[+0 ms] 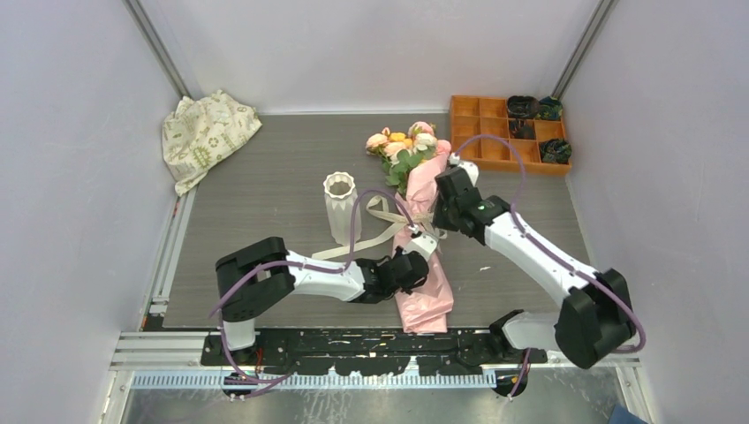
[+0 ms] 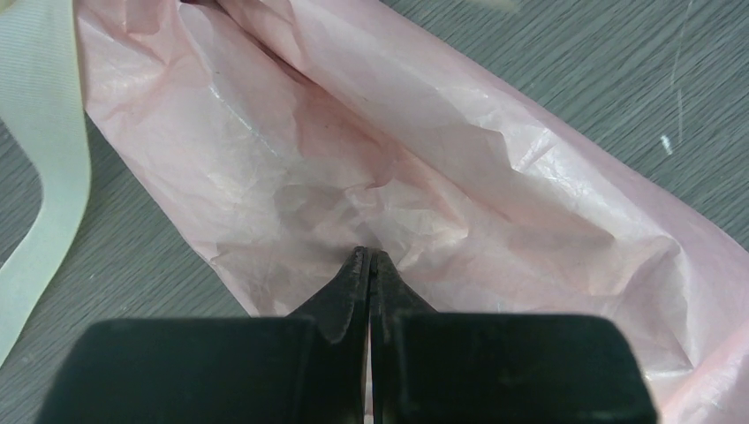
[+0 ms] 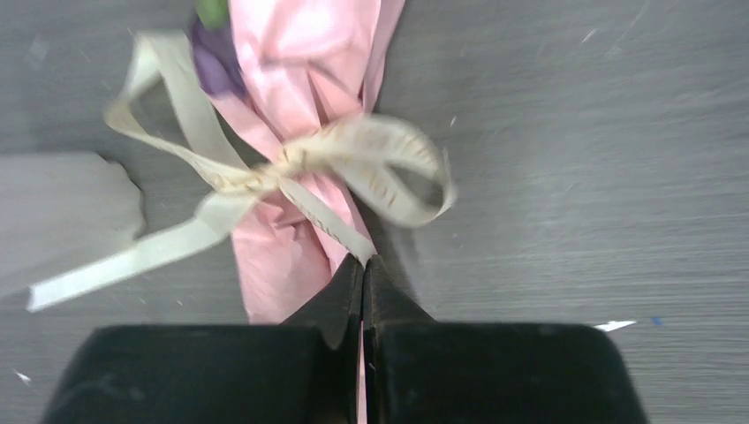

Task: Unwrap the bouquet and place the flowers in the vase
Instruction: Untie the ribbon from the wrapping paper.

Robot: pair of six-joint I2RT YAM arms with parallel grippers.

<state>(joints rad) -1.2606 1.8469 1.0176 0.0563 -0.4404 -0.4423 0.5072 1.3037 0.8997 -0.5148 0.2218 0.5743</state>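
The bouquet lies on the table, a long pink paper cone pointing toward me. The flowers, peach, cream and yellow roses with green leaves, stick out of its far end. A cream ribbon bow ties the cone at its middle, and a purple inner face shows above the knot. My left gripper is shut, pinching a pucker of the pink paper low on the cone. My right gripper is shut on a tail of the ribbon beside the knot. The white ribbed vase stands upright left of the bouquet.
An orange compartment tray with dark items sits at the back right. A crumpled patterned cloth lies at the back left. Loose ribbon tails trail across the table between the vase and the cone.
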